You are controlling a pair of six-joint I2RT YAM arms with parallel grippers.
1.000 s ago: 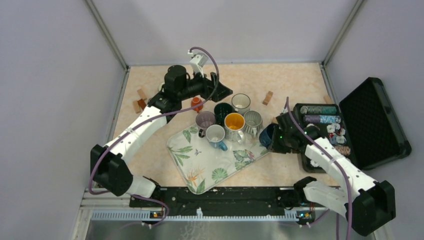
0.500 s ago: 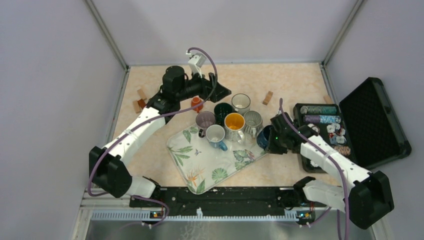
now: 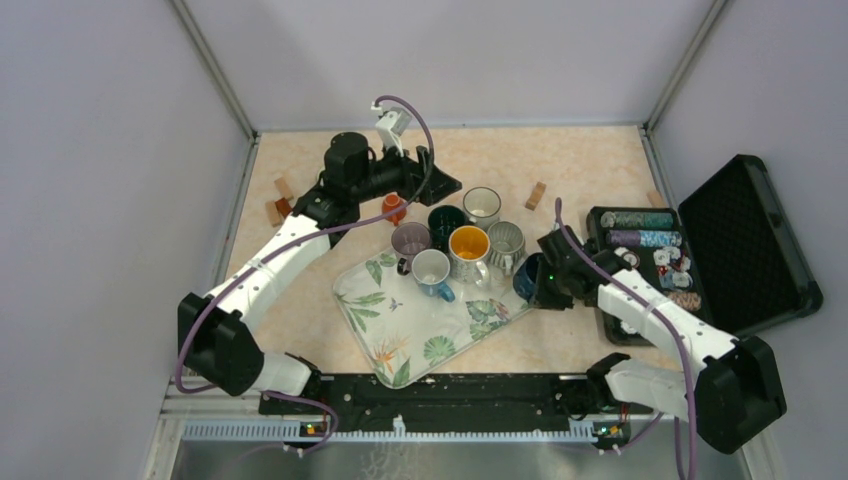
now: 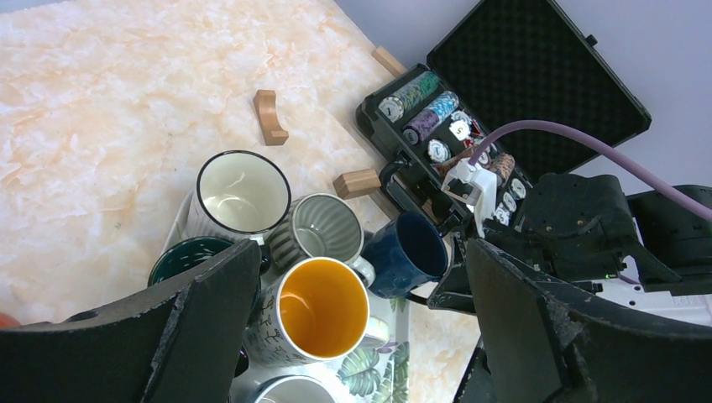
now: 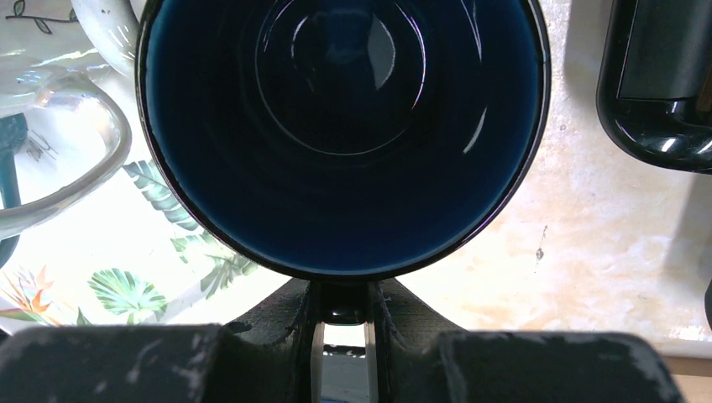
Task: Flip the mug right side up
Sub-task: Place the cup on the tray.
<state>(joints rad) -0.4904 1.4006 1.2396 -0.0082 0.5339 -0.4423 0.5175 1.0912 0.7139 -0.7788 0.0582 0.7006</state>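
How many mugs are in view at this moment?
7. Six cluster at the far end of the tray: lilac, pale blue, yellow-lined, dark green, black-rimmed white, grey ribbed. The dark blue mug is in the right gripper beside the tray. None looks hidden.

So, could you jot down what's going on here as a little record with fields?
Held item: dark blue glazed mug, tilted, at the tray's right edge
Right gripper: shut on the mug's handle
Left gripper: open, empty, raised near the mug cluster
Tray: leaf-printed tray, six more upright mugs clustered at its far corner
Beside it: open black case with poker chips
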